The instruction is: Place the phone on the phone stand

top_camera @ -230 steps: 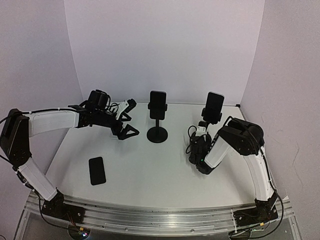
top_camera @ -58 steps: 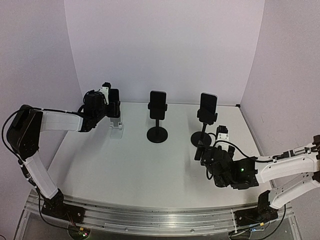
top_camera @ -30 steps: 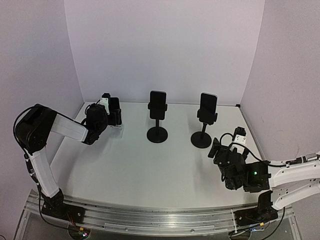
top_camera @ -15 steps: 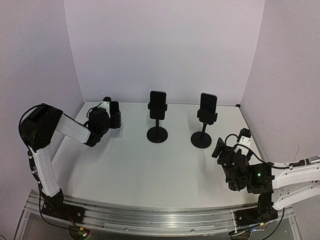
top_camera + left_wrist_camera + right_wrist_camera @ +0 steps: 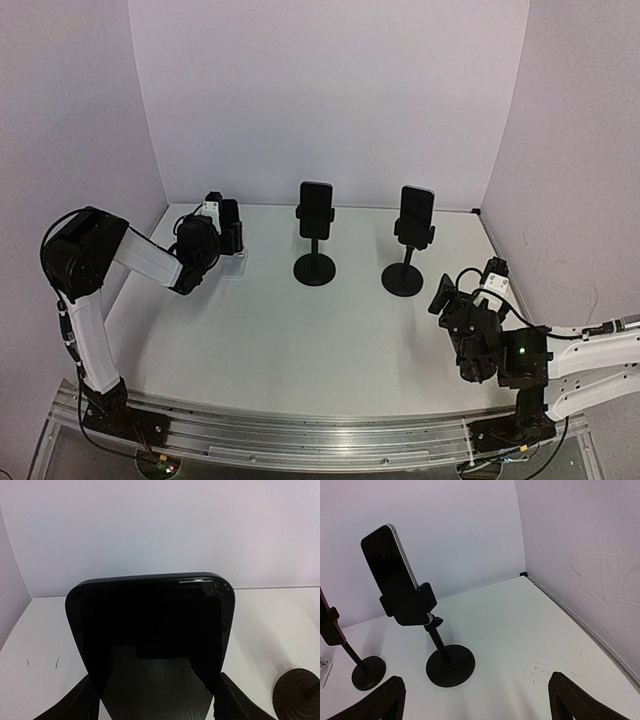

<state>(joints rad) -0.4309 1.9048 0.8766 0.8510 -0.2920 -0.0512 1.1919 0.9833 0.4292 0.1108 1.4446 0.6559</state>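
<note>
At about ten o'clock on the white table (image 5: 300, 340), my left gripper (image 5: 156, 702) is clenched on the black slab phone (image 5: 150, 630). The jaws stand partway apart, and one finger (image 5: 85, 702) presses each long edge of the handset. The phone stands upright with its dark face towards the wrist camera. From above it sits directly over the small clear plastic phone stand (image 5: 238, 264), right by the back wall. The fingers hide its lower edge, so I cannot tell whether it is seated on the stand or only held just over it.

Towards twelve o'clock stands a black round-based pedestal stand (image 5: 315, 269) with a second black phone (image 5: 316, 208) clamped upright in its cradle. It is well apart from my left gripper.

At about one o'clock a matching black pedestal stand (image 5: 449, 666) carries a third black phone (image 5: 390, 562). That phone is tilted back and gripped by the cradle around its lower half.

At four o'clock, near the right wall, my right gripper (image 5: 460, 297) hangs well above the table. Its jaws are spread as wide as they go, with nothing between them. It touches neither the phones nor the stands. From its wrist camera, the one o'clock pedestal lies ahead at roughly eleven o'clock, near but apart from the fingers (image 5: 385, 700).
</note>
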